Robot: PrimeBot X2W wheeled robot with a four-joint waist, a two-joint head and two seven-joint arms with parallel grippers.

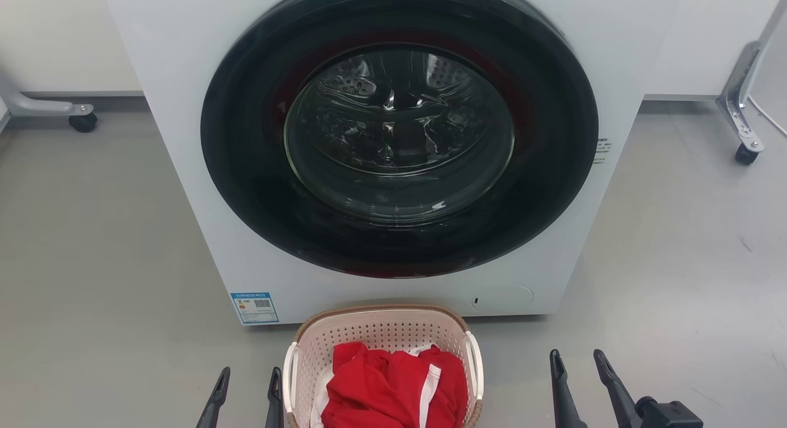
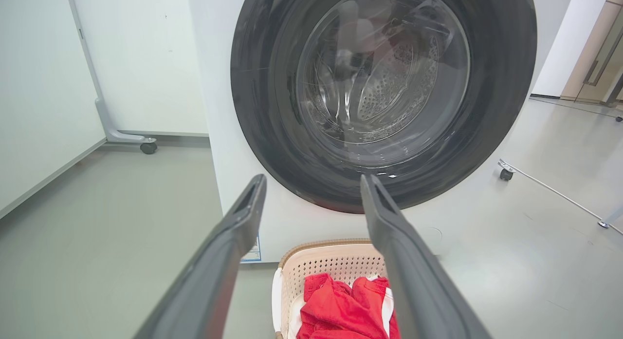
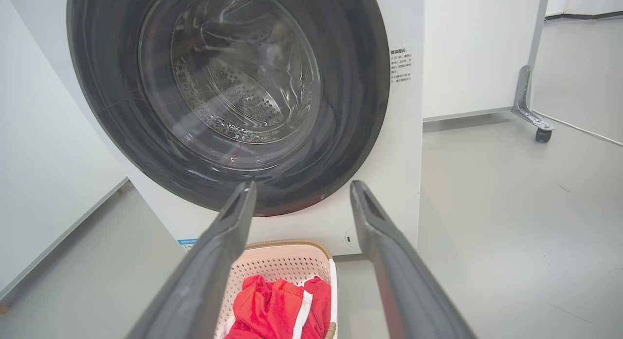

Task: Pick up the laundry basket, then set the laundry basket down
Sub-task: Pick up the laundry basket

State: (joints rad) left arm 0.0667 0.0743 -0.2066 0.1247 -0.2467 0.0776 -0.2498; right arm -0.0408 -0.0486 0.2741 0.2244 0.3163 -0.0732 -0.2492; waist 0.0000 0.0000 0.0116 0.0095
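The laundry basket (image 1: 381, 329) is cream with perforated walls, a brown woven-look rim and white side handles. It stands on the floor against the washer's front and holds a red garment (image 1: 393, 388) with white stripes. My left gripper (image 1: 249, 380) is open just left of the basket's left handle. Well to the basket's right, my right gripper (image 1: 579, 363) is open too, with nothing between its fingers. The basket (image 2: 331, 261) lies below my left gripper (image 2: 314, 183) in the left wrist view. In the right wrist view the basket (image 3: 282, 261) sits under my right gripper (image 3: 302, 190).
A white front-loading washer (image 1: 184, 170) with a shut round dark door (image 1: 399, 133) rises right behind the basket. Wheeled partition feet (image 1: 744, 151) stand at the far right and another foot (image 1: 80, 117) at the far left. Grey floor (image 1: 92, 280) spreads on both sides.
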